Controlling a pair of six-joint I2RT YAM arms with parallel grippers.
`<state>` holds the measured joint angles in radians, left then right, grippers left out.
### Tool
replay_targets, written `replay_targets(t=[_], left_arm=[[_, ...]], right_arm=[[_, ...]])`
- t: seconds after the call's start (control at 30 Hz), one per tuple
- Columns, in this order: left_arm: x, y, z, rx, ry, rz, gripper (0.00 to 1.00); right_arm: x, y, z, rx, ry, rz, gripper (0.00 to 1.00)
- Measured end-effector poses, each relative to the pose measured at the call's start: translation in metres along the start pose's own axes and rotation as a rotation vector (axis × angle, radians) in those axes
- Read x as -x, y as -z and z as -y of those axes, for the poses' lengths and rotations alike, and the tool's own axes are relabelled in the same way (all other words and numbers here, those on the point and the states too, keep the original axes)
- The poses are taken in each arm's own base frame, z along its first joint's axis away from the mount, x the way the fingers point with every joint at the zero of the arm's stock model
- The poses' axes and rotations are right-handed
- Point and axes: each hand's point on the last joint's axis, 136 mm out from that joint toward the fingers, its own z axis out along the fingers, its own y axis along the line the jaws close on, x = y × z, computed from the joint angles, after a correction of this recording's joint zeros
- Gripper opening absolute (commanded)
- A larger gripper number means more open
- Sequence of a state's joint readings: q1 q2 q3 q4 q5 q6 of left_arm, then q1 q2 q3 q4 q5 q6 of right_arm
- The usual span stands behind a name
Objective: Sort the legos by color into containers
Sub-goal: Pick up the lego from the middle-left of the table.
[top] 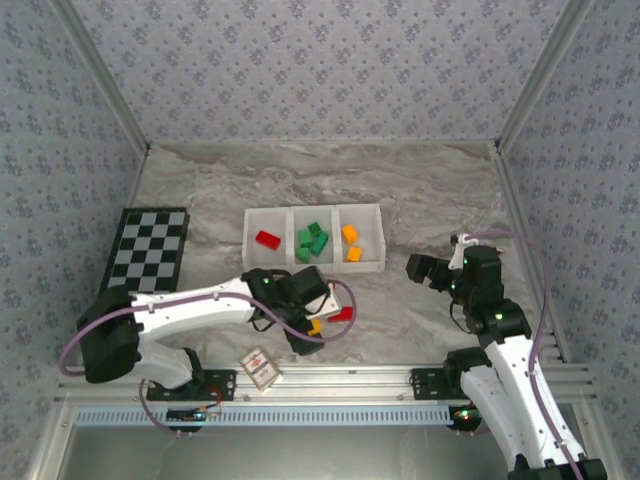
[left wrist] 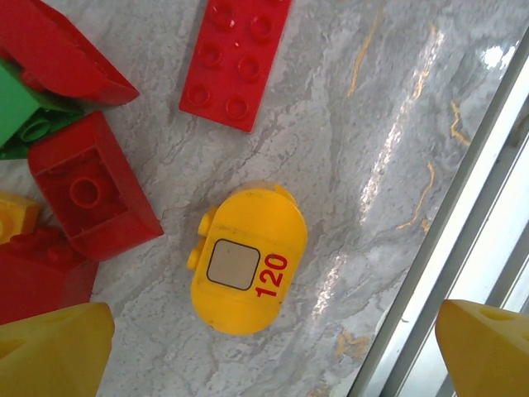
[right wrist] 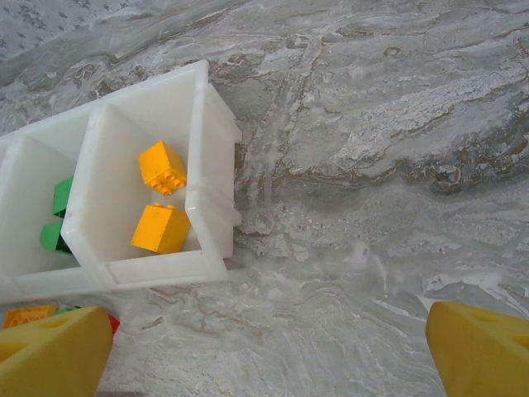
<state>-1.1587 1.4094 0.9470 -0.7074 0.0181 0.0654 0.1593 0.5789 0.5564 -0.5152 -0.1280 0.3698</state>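
**Fingertips (left wrist: pixel 54 351) of the left hand (left wrist: pixel 269 368) stand on both sides of the yellow brick (left wrist: pixel 248 269)**

Closest to the camera in the left wrist view are the two yellow fingertips, one at 8 o'clock and one at 4 o'clock. They are wide apart and hold nothing. Just ahead of them, at 12 o'clock, the yellow brick lies on the bench (left wrist: pixel 372 124). It has round ends and "120" on it. Its long side runs almost from 12 to 6, so the fingers stand across its thin way. I think the hand only needs to go down and squeeze. Some red bricks (left wrist: pixel 91 186) and a green brick (left wrist: pixel 21 116) lie near at 10 o'clock, not touching it.

Seen from above, the white tray of bins (top: pixel 330 208) is at 12 o'clock from that hand. The bin with two yellow bricks (right wrist: pixel 162 167) in it is at about 1 o'clock.

The right hand (right wrist: pixel 269 360) is wide open too. It hangs over bare bench beside that bin, well apart from the loose bricks. So the left arm is the nearer one.
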Motion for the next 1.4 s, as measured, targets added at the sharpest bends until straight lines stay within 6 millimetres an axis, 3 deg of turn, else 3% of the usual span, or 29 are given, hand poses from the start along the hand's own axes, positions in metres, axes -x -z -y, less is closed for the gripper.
replay_targets(t=[0.3,0.63,1.13,1.4], left_arm=[[-0.026,-0.037,0.005,-0.049,-0.156,-0.179,0.94],[-0.028,-0.053,0.005,-0.064,-0.230,-0.213,0.87],[-0.020,-0.063,-0.004,-0.106,-0.199,-0.219,0.55],[-0.017,-0.060,-0.004,-0.129,-0.185,-0.202,0.26]], right_arm=[[-0.001,0.000,0.000,-0.001,0.000,-0.002,1.00],[0.000,0.000,0.001,-0.004,-0.003,0.000,1.00],[0.001,0.000,0.004,-0.011,-0.009,0.004,1.00],[0.001,0.000,0.003,-0.010,-0.009,0.005,1.00]])
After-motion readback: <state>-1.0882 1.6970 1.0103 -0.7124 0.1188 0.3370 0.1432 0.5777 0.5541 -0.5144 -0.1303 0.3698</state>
